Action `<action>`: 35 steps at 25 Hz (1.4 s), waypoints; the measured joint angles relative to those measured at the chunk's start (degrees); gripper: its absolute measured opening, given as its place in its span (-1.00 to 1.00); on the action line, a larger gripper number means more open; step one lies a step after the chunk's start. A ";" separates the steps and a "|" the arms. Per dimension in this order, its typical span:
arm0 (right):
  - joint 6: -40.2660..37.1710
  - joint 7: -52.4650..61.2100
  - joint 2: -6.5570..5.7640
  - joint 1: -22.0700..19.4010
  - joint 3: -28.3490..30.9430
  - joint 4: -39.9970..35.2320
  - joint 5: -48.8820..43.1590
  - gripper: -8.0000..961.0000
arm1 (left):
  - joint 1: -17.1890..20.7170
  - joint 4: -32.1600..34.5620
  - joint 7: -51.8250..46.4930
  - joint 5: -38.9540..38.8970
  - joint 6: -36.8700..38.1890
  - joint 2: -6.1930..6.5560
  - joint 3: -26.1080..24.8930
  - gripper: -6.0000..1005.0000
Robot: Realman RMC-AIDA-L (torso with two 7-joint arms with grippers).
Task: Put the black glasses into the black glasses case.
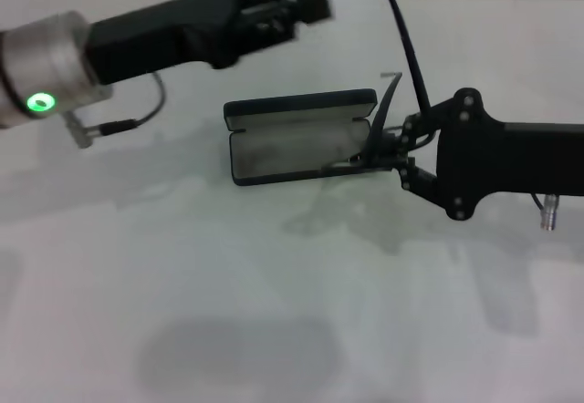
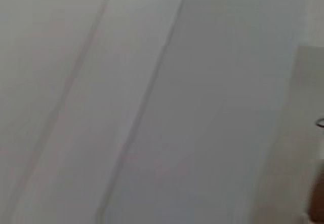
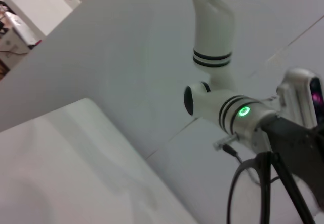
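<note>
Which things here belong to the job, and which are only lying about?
For the job:
- black glasses, held by the right gripper at the case's right end
- black glasses case, open on the table
- left gripper, raised beyond the case, holding nothing

Lying about:
- nothing loose; only the white table

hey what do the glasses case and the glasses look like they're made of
The black glasses case, lying open: seemingly hard, matte black plastic shell, rounded corners, dull grey lining, perhaps fabric. The black glasses, held in the right claw at the case's end: thin black frame, plastic or metal, unclear.
</note>
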 joint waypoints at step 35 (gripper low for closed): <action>-6.32 -7.97 -0.52 0.61 -4.78 3.88 7.17 -0.75 | -3.26 -0.79 -4.01 9.52 -16.49 -0.44 -0.02 0.16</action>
